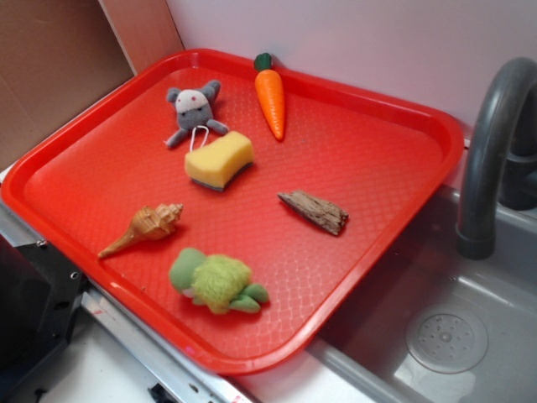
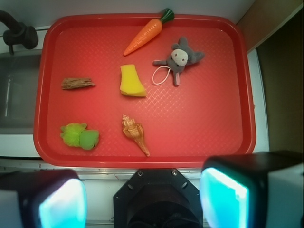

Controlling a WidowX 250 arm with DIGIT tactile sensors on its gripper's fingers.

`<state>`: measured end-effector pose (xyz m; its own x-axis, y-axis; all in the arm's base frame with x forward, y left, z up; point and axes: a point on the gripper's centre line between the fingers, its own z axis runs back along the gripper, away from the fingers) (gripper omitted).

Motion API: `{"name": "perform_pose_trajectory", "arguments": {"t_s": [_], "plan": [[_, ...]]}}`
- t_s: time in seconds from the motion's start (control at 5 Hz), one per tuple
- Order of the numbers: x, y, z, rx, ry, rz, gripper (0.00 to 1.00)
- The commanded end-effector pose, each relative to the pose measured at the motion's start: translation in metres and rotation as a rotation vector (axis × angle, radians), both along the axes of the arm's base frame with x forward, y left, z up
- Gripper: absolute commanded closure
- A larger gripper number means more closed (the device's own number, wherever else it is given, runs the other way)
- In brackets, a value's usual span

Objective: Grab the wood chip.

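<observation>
In the wrist view the pincer point(image 2: 142, 197) shows two chunky black fingers point(image 2: 223, 192) with rounded corners, their inner pads glowing pale cyan. Between them sits a black, roughly octagonal housing point(image 2: 158, 197) with small silver screws along its upper edge.

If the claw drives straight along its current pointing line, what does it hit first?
Probably bare red tray, near the seashell, since the open claw looks down at mid-tray. Depth is unclear. The wood chip lies off to the side.
</observation>
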<state>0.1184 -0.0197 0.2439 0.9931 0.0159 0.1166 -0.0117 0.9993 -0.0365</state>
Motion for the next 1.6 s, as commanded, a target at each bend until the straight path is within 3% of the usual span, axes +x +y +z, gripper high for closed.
{"name": "perform_pose_trajectory", "arguments": {"t_s": [0.0,0.2,0.4,0.6,0.8,1.0,1.4], "plan": [[0.0,0.0,0.0,0.0,0.0,0.0,0.0],[0.027,-0.014,-0.004,0.082,-0.019,-0.227,0.0],[0.042,-0.026,-0.009,0.112,-0.025,-0.362,0.0],[0.063,-0.051,-0.024,0.201,0.006,-0.616,0.0],[0.076,-0.075,-0.048,0.296,0.063,-0.859,0.0],[0.097,-0.093,-0.073,0.319,0.145,-1.056,0.0],[0.124,-0.11,-0.127,0.376,0.239,-1.189,0.0]]}}
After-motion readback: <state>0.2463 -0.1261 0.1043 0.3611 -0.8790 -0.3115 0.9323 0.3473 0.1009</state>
